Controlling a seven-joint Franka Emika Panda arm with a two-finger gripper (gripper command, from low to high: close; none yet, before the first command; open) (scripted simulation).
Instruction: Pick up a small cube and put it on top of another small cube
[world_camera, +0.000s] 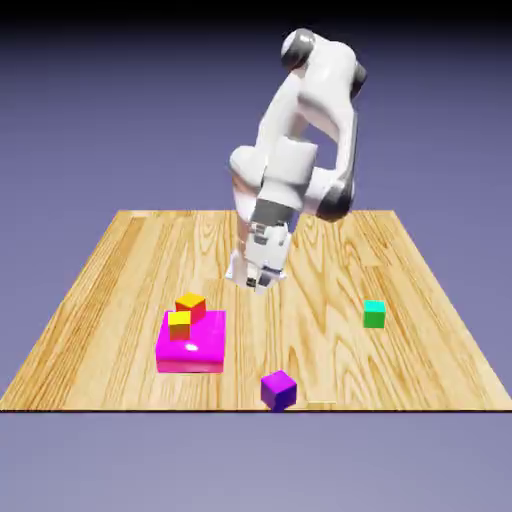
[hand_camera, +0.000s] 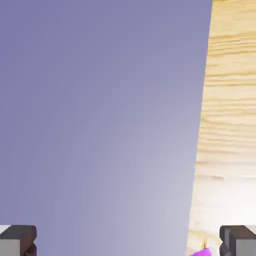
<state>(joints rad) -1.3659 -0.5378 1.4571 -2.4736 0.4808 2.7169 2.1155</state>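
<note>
Hovering spread and empty, the tool (world_camera: 252, 281) hangs above the table (world_camera: 120, 260), apart from the purple cube (world_camera: 279, 389).

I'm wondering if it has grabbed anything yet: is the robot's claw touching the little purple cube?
Apart. In the exterior view the gripper hangs open above bare table, and wood grain shows between it and the purple cube near the front edge.

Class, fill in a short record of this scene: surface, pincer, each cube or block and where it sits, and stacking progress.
surface: wooden table
pincer: open, empty, above table
purple cube: near front edge, alone
green cube: exterior view's right, nothing on it
magenta block: flat, exterior view's left
orange cube: on magenta block
yellow cube: on magenta block
stacking: begun
</note>
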